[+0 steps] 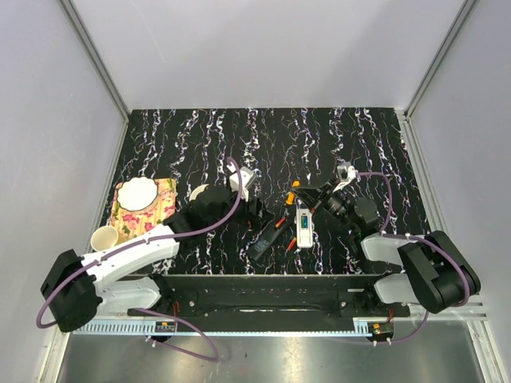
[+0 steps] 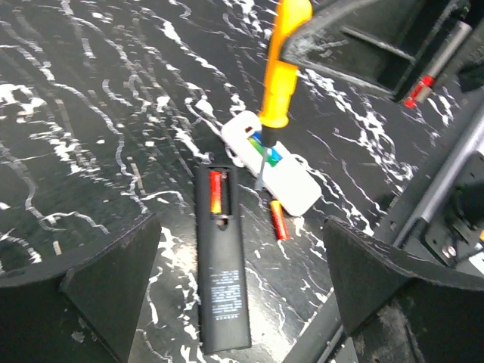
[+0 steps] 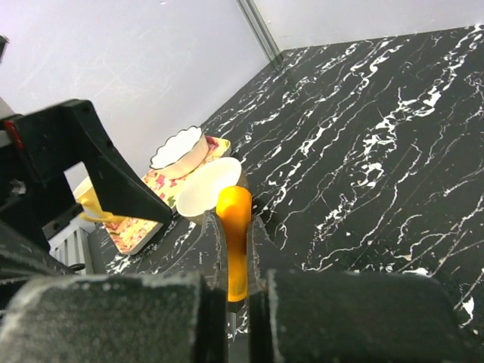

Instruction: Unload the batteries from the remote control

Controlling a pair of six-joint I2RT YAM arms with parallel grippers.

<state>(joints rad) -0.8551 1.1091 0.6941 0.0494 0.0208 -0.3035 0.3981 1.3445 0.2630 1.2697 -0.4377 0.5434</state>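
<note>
Remote control [image 2: 295, 181] beyond open left end effector [image 2: 240, 227]

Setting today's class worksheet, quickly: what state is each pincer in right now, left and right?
Left pincer: open, holding nothing.
Right pincer: closed on the orange stick.

A black remote [image 2: 221, 265] lies on the marbled table [image 1: 176, 144]; a white plate [image 1: 137, 192] sits on a floral cloth [image 1: 164, 191].

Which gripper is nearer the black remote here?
Left. The left gripper hovers open over the black remote, which shows between its fingers in the wrist view. The right gripper is on the far side of the white remote, shut on the orange tool.
</note>
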